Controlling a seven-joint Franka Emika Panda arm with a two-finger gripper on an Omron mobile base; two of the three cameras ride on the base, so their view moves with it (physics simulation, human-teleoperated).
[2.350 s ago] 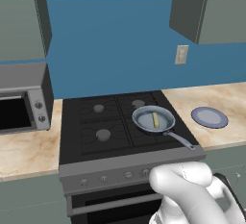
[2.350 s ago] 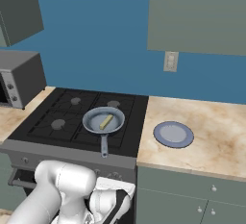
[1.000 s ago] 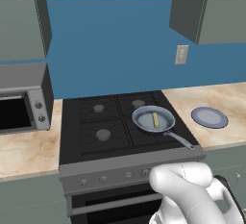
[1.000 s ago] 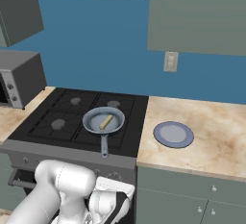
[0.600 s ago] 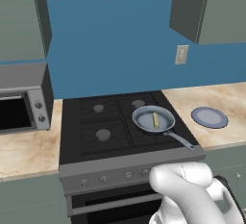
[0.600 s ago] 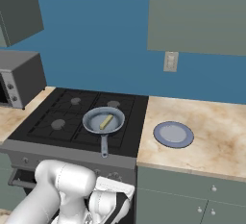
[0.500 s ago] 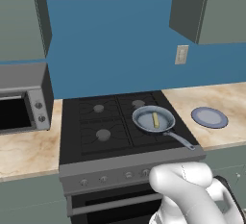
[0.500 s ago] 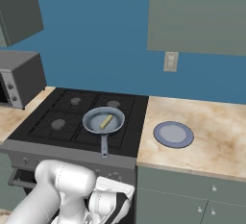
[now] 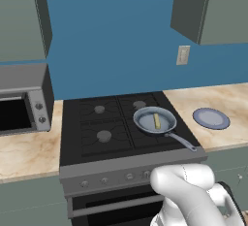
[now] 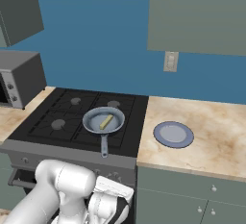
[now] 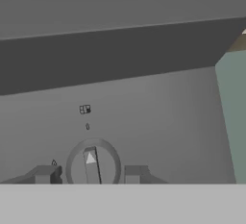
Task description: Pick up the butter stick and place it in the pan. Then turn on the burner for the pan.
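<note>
Grey-blue pan (image 9: pixel 155 121): we see it on the front right burner (image 9: pixel 160 132), handle toward the front edge.
Butter stick (image 9: pixel 157 121): lying inside the pan.
Plate (image 10: pixel 173 134): bare, on the marbled counter (image 10: pixel 211 141) beside the stove (image 9: pixel 87 142).
Gripper (image 11: pixel 89 175): fingers either side of a stove knob (image 11: pixel 92 166); we cannot tell if they clamp it.
Room: blue wall, microwave (image 9: pixel 22 99) at left.

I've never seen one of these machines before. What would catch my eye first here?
Probably the pan on the black stove's front right burner, with a small yellow butter stick lying in it. A blue-grey plate sits on the marble counter to its right. Down at the stove front, the claw straddles a round control knob.
</note>
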